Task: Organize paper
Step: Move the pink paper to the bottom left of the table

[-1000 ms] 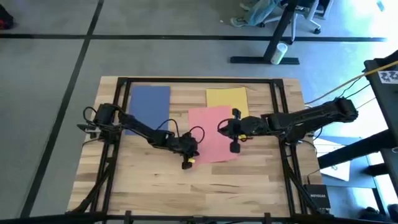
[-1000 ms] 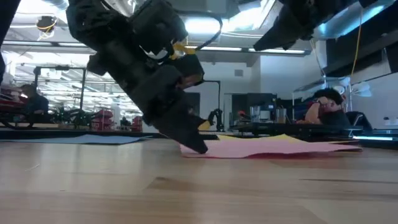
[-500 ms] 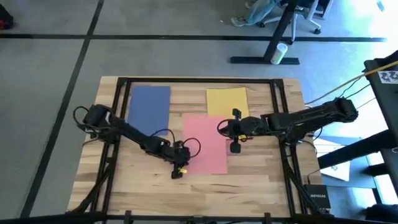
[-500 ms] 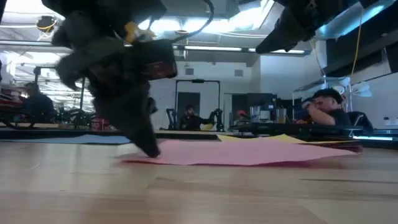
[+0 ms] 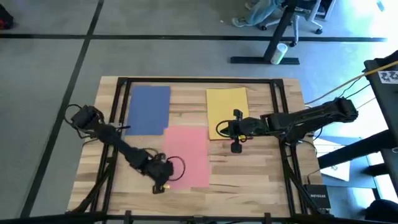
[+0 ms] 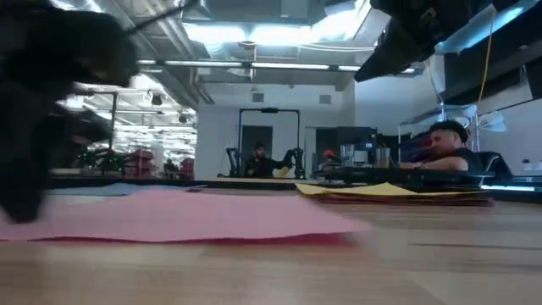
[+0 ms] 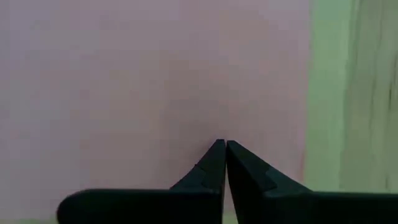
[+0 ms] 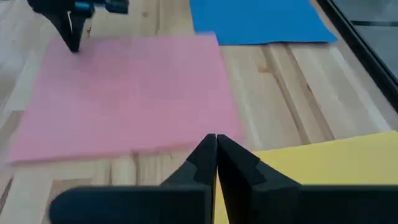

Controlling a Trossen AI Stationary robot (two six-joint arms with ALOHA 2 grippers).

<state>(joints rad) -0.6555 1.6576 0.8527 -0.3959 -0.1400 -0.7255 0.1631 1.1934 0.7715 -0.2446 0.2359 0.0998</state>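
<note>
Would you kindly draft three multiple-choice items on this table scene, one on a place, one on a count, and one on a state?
1. Which sheet lies nearest the table's front edge?
A. blue
B. pink
C. yellow

2. How many paper colours show on the table from above?
A. two
B. three
C. five

3. How are the left gripper's fingers?
A. shut
B. wide open
C. holding a cup

Answers:
1 B: the pink sheet lies in front of the blue sheet and the yellow sheet.
2 B: blue, pink and yellow.
3 A: the left gripper shows its tips together over pink paper.
</note>
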